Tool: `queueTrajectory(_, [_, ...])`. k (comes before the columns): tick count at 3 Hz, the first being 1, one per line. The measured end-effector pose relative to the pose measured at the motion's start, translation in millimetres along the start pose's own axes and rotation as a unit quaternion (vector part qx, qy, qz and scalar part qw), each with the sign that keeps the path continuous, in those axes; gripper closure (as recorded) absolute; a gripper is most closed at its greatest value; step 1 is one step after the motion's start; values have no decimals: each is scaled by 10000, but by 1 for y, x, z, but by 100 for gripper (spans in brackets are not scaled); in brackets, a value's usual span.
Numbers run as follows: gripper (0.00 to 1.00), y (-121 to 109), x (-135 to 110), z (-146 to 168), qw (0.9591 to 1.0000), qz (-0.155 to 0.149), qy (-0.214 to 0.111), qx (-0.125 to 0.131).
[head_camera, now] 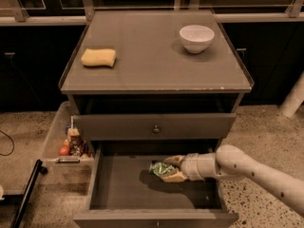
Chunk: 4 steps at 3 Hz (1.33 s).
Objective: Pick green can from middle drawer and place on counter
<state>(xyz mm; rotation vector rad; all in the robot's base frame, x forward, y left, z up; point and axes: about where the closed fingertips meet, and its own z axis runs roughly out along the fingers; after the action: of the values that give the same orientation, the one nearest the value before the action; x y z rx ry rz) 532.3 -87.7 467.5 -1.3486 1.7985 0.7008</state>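
Observation:
The green can (160, 168) is held above the floor of the open middle drawer (123, 189), right of its centre. My gripper (172, 168) reaches in from the right and its fingers (174, 177) are closed around the can, one above and one below it. The arm (256, 172) runs off to the lower right. The counter (152, 56) is the grey-brown top above the drawers.
A yellow sponge (98, 57) lies on the counter's left and a white bowl (196, 37) at its back right. A shut drawer front with a round knob (155, 128) sits above the open drawer. A tray with bottles (72, 144) stands on the floor at left.

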Motion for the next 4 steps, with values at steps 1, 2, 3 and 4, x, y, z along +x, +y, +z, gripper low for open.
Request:
queueTrajectory(1, [100,-1,-30,-37,9997,-169,159,125])
queueTrajectory(2, [100,-20,-66,-85,9985,-394,279,246])
queueTrajectory(3, [100,-17,-70,-85,9984,-420,288,228])
queueTrajectory(4, [100,-6,-110,-109,9955,-850,232,350])
